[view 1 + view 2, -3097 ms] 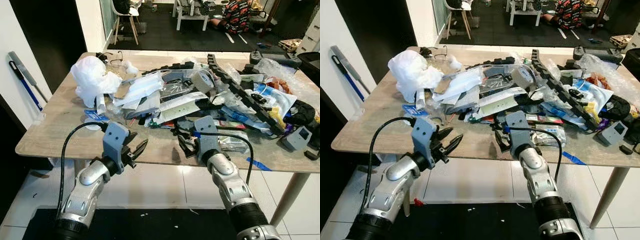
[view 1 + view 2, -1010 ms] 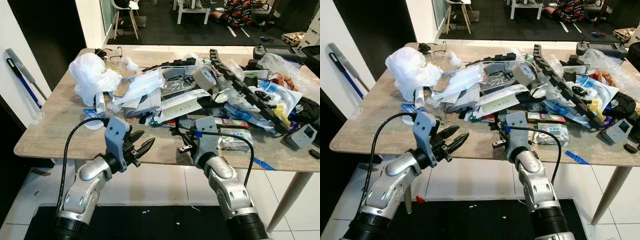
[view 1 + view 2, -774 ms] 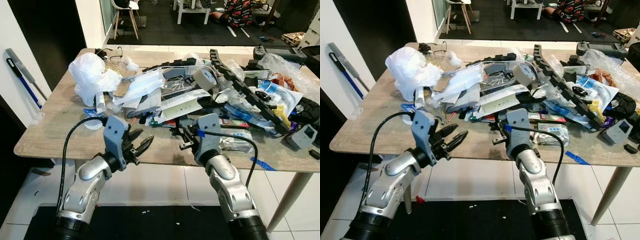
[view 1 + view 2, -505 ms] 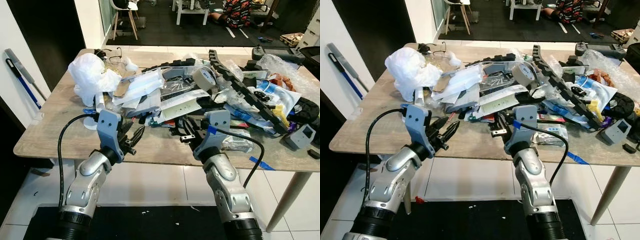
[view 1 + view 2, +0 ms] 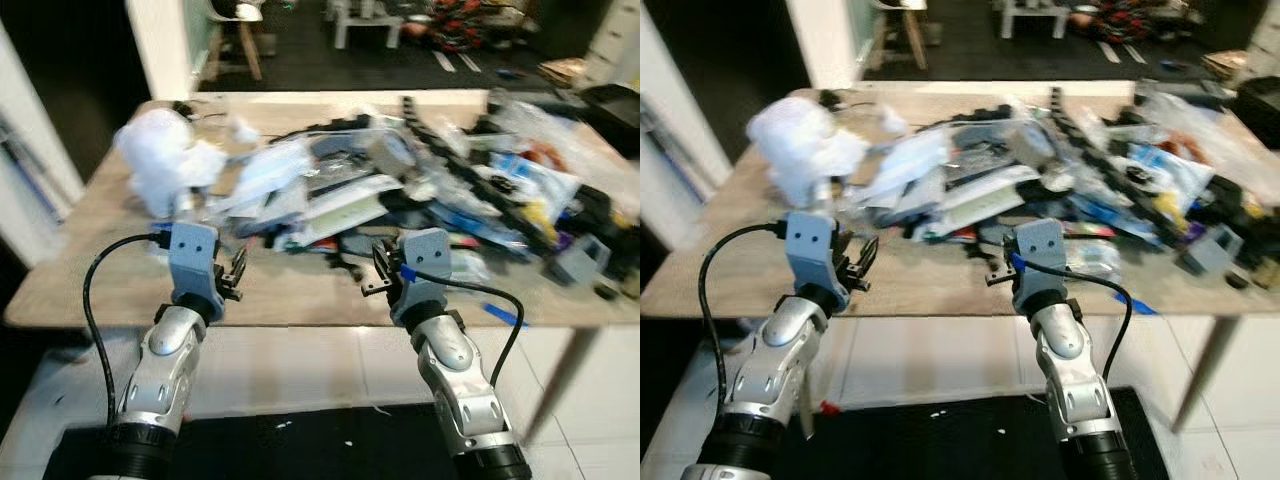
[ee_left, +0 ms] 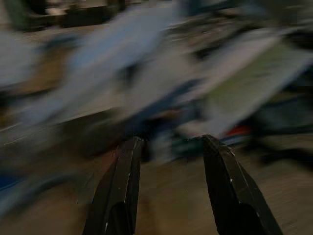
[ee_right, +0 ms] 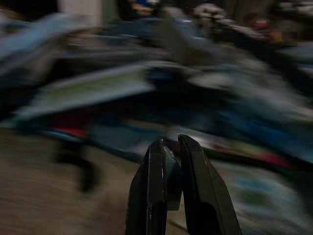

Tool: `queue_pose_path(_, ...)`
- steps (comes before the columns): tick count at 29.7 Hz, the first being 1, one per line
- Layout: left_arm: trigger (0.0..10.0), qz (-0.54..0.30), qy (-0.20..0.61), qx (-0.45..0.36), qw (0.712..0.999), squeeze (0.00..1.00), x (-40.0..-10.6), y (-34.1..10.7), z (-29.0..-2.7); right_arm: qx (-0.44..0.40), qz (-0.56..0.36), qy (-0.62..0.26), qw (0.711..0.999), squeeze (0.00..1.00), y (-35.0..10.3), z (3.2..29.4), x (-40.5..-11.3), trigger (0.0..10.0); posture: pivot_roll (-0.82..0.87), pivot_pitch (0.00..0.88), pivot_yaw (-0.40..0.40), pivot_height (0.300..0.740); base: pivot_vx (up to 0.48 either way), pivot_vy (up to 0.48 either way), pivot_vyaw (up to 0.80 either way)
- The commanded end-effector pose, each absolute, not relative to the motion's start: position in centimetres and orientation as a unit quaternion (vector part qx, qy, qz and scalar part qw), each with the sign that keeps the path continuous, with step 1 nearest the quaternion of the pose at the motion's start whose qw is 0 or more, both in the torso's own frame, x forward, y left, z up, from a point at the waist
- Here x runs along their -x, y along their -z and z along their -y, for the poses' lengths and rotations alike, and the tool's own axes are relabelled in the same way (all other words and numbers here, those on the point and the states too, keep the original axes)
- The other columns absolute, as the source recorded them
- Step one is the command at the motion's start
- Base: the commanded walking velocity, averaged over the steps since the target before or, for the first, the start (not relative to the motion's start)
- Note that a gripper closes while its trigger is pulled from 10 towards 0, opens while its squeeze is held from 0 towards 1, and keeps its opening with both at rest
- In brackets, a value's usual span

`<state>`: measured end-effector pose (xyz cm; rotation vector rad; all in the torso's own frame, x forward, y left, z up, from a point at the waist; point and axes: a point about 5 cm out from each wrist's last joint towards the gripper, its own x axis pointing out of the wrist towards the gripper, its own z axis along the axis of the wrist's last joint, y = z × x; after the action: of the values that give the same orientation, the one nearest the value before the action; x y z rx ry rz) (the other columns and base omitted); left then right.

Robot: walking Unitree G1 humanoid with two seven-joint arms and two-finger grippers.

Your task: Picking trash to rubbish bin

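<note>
Seen from the head, forward and down, across a wooden table [image 5: 95,290] heaped with litter [image 5: 400,195], both arms rising from the lower edge. Two eye views of one scene, the right set slightly aside, both smeared by motion. Left wrist view: low over the tabletop, along the left gripper [image 6: 168,147], facing the near edge of the heap, close and blurred. Right wrist view: likewise low and close, along the right gripper [image 7: 168,149], toward the same heap. Shared throughout: tabletop and litter.
</note>
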<state>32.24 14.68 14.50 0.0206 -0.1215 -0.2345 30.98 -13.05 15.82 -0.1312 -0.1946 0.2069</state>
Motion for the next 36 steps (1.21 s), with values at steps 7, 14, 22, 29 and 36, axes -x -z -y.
queue_pose_path(7, 10.0, 0.053, 0.103, -0.019, 0.993, 0.0, -32.7, -14.3, -13.9, 0.073, 0.112, -0.1, 0.986, 0.0, -16.0, 12.4, -31.0, 10.0, -0.05, 0.107, 0.005, 0.74, 0.0, 0.0, -0.8)
queue_pose_path(14, 10.0, 0.06, 0.097, -0.037, 0.993, 0.0, -32.9, -14.5, -13.9, 0.075, 0.114, -0.101, 0.986, 0.0, -16.1, 12.3, -31.2, 10.0, -0.05, 0.109, 0.008, 0.74, 0.0, 0.0, -0.8)
queue_pose_path(22, 10.0, 0.056, 0.095, -0.04, 0.993, 0.0, -33.0, -14.4, -14.0, 0.075, 0.113, -0.1, 0.986, 0.0, -16.0, 12.2, -31.3, 10.0, -0.05, 0.109, 0.008, 0.74, 0.0, 0.0, -0.8)
queue_pose_path(29, 10.0, 0.054, 0.099, -0.041, 0.993, 0.0, -33.2, -14.4, -13.8, 0.076, 0.109, -0.094, 0.987, 0.0, -15.8, 12.5, -31.4, 10.0, -0.05, 0.113, 0.012, 0.74, 0.0, 0.0, -0.8)
queue_pose_path(36, 10.0, 0.051, 0.101, -0.04, 0.993, 0.0, -33.2, -14.3, -13.8, 0.074, 0.102, -0.089, 0.988, 0.0, -15.5, 12.7, -31.3, 10.0, -0.05, 0.115, 0.014, 0.74, 0.0, 0.0, -0.8)
